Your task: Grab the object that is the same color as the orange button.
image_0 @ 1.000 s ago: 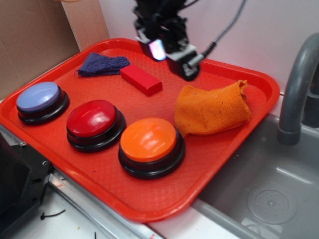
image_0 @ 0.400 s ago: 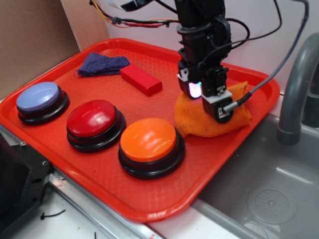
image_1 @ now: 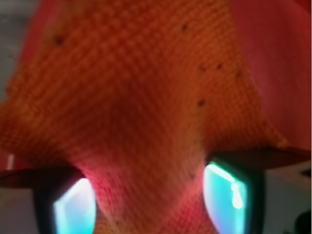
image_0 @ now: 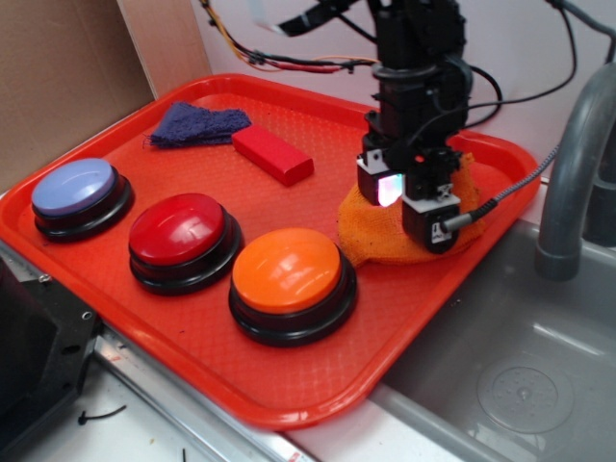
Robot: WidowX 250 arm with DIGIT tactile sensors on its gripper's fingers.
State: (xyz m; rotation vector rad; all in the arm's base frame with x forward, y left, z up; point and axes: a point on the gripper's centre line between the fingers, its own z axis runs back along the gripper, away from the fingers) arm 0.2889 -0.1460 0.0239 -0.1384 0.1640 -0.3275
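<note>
**Closing on the orange cloth on the red tray**

Closing in from above, my gripper [image_0: 412,207] sits right on the orange knitted cloth [image_0: 385,231], and in the wrist view the coarse weave lies broad between my two glowing fingers [image_1: 226,197], still wide apart, one on each side of it. My fingers are still closing, so I am not yet clamped on the cloth itself. My wrist stands nearly upright over it, with black cables and a grey braided lead trailing off behind and to the side.

The cloth lies on the far right part of the red tray [image_0: 289,399], close to the tray's right rim. From the exterior view only its front edge and a bit of its far corner show around my fingers; it still lies on the tray surface.

Just in front of the cloth stands the orange button [image_0: 292,274], glossy-topped on a black base, near the cloth but not touching it. Beside that are the red button [image_0: 181,231] and, further along, the pale blue button [image_0: 77,188]. Toward the back of the tray lie the red block [image_0: 272,154] and the dark blue cloth [image_0: 197,125], close together and well apart from me. A grey sink [image_0: 539,375] with its faucet [image_0: 573,173] borders the tray.
</note>
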